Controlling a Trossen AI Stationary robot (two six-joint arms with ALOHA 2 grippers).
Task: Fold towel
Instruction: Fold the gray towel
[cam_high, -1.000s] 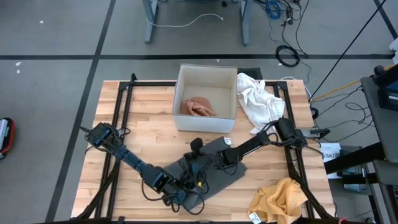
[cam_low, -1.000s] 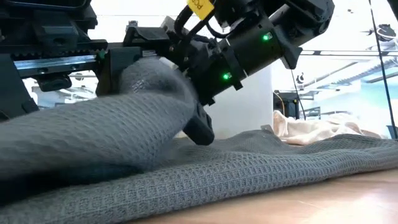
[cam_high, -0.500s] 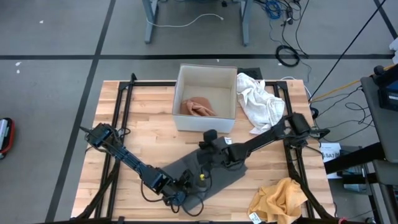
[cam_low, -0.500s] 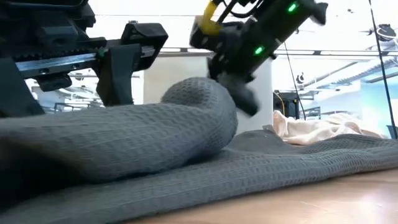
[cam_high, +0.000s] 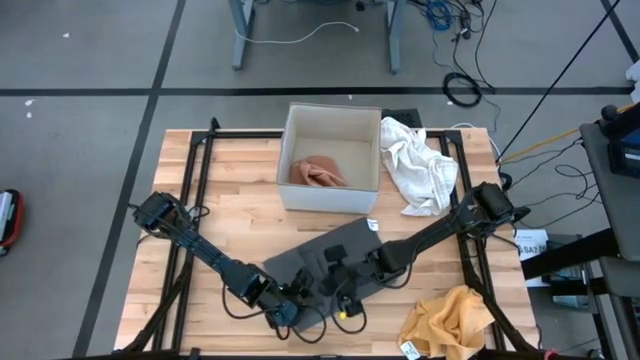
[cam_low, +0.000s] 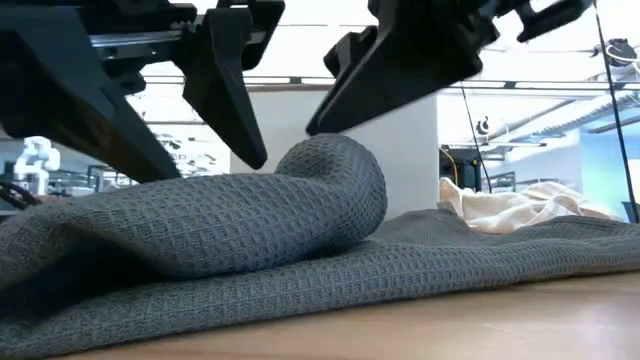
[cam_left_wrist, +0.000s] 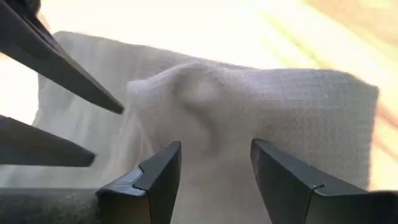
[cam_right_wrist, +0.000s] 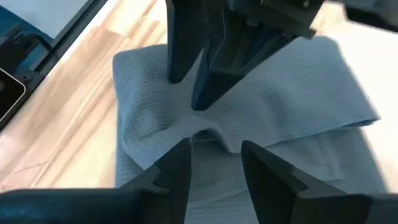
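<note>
The grey towel (cam_high: 322, 262) lies bunched at the front middle of the tabletop (cam_high: 240, 215). Both grippers hang just above its raised fold, the left gripper (cam_left_wrist: 214, 165) and right gripper (cam_right_wrist: 214, 158) each with fingers spread, grasping nothing.

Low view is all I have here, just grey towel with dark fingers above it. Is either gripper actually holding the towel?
Observer: No. The left wrist view shows the left gripper open with nothing in it, and the grey towel lying beyond it.
Operator: And the right one?
Observer: The right gripper is open too. It is above a raised ridge in the towel, not gripping it.
Operator: Anything else on the table?
Observer: From above, there's a white box with a pinkish cloth inside, a white cloth beside it, and a yellow cloth at a corner on the right arm's side.
</note>
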